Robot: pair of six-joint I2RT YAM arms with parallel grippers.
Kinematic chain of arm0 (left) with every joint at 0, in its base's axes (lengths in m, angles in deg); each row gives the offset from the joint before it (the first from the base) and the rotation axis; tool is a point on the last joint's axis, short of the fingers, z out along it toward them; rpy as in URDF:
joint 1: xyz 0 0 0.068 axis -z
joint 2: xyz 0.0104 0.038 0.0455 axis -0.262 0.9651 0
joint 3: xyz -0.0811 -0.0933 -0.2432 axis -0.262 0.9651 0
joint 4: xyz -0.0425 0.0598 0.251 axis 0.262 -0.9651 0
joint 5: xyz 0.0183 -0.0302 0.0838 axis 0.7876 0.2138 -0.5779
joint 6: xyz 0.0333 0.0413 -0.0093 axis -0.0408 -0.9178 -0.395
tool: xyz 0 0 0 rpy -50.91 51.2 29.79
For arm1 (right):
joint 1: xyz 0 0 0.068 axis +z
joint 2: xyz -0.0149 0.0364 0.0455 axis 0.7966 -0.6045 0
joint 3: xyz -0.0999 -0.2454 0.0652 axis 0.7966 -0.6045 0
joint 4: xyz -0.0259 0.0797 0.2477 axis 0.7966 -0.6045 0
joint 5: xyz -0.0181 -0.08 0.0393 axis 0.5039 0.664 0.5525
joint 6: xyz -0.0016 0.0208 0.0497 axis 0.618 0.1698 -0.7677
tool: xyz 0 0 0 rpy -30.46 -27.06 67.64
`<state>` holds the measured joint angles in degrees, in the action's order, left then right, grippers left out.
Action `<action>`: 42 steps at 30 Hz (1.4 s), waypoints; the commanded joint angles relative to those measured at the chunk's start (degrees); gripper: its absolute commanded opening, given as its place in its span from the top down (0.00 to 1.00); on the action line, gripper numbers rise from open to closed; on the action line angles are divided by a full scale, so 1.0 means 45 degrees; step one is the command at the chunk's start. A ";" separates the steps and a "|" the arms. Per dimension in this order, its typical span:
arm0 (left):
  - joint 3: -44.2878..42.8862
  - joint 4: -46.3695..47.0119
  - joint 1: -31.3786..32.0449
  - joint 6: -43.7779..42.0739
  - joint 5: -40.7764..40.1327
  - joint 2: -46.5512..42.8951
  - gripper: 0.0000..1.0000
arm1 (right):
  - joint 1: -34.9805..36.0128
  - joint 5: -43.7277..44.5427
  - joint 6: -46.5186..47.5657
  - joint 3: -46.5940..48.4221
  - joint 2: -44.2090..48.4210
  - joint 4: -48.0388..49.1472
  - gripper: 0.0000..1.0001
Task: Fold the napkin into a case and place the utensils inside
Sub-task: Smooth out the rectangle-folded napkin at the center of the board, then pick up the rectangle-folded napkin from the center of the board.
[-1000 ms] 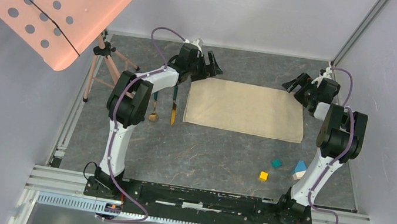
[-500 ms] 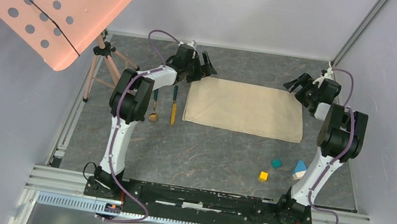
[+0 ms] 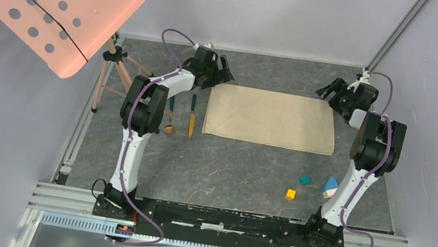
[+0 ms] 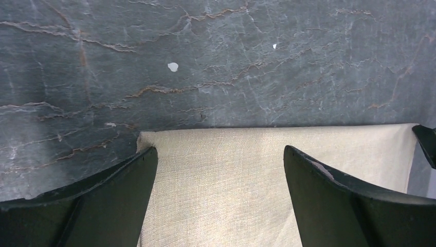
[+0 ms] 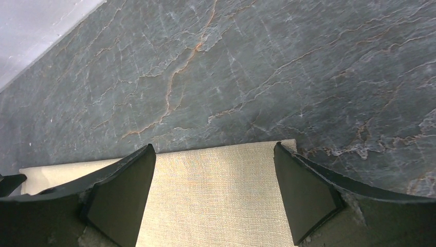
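napkin (image 3: pixel 271 119): beige, flat, folded in half | left gripper (image 4: pixel 218 153): jaws apart | right gripper (image 5: pixel 213 147): jaws apart

Wrist views crop the napkin (image 4: pixel 221 175) below; the left arm (image 3: pixel 167 83) seems to hide the spoon (image 3: pixel 169 122) handle's end.

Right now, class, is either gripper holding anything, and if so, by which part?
Nothing is held. The left gripper and the right gripper are both open, each above a far corner of the flat napkin.
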<state>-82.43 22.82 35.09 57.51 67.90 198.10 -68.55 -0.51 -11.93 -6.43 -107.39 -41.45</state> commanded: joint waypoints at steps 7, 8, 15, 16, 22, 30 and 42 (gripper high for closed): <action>-0.1118 -0.1455 0.0561 -0.2714 -0.0639 -0.1323 0.00 | 0.0588 0.0960 0.1396 0.0586 0.1553 -0.2069 0.08; -0.1111 -0.1517 0.0691 -0.2799 -0.0556 -0.1704 0.00 | 0.0731 0.1126 0.1468 0.0390 0.2039 -0.2157 0.08; 0.0419 -0.3021 0.1509 -0.2301 -0.0476 -0.4294 0.00 | 0.1815 0.2059 0.2232 -0.1431 0.4529 -0.3983 0.06; 0.0902 -0.3211 0.1578 -0.2022 -0.0328 -0.4789 0.00 | 0.1829 0.2298 0.2400 -0.1786 0.4835 -0.4421 0.06; 0.4116 -0.2803 0.2433 0.0189 0.2120 -0.7681 0.00 | 0.1730 0.3064 0.4903 -0.0488 0.4371 -0.8839 0.05; 0.6155 -0.3173 0.4217 -0.0879 0.4226 -1.0666 0.00 | 0.0758 0.3743 0.6397 0.0931 0.3183 -1.1014 0.16; 0.6059 -0.5041 0.4211 -0.2966 0.5056 -1.2079 0.00 | 0.0736 0.4008 0.6931 0.2100 0.1470 -1.1480 0.31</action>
<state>-54.89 1.62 54.15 48.64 89.69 147.02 -65.45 16.97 17.71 0.74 -99.19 -92.00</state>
